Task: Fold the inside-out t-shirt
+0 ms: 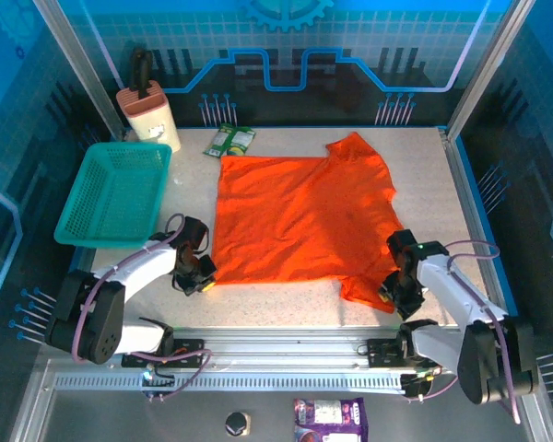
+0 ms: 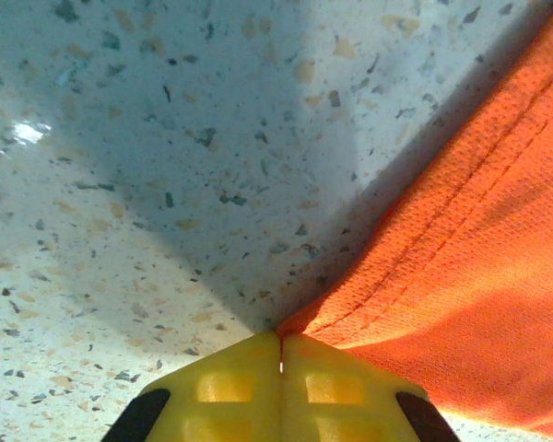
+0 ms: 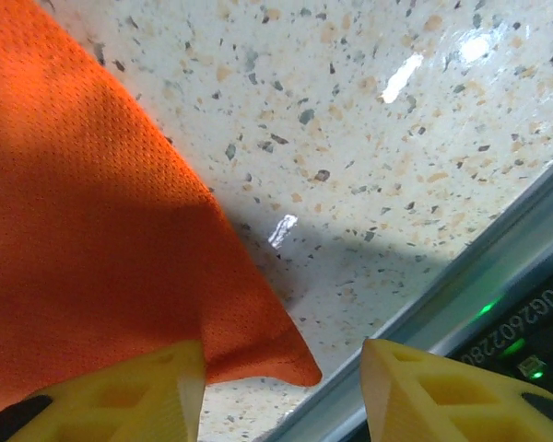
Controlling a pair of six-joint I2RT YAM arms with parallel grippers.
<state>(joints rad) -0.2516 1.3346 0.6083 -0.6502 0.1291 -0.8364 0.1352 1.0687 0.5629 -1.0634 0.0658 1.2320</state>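
The orange-red t-shirt (image 1: 304,216) lies spread over the middle of the speckled table (image 1: 424,184), mostly flat with soft wrinkles, one sleeve poking out toward 1 o'clock and a rumpled bit bunched at its 5 o'clock corner.

At the shirt's 7 o'clock corner sits the left gripper (image 1: 201,272). From its wrist camera, the two yellow fingers (image 2: 230,387) are pressed tight together, and the stitched corner of the t-shirt (image 2: 479,276) runs right into the seam between them, so they look clamped on that corner.

At the 5 o'clock corner is the right gripper (image 1: 392,293). Its wrist view shows the left gripper's opposite: yellow fingers (image 3: 120,391) standing apart, the pointed tip of the cloth (image 3: 92,212) lying on the table between them, tucked against the finger at 7 o'clock and not pinched.

Further out, a teal mesh basket (image 1: 129,147) rests at 9 o'clock of the shirt, a pink holder (image 1: 152,120) with dark handles at 10 o'clock, and a green packet (image 1: 230,140) at 11 o'clock, just off the cloth's far edge.
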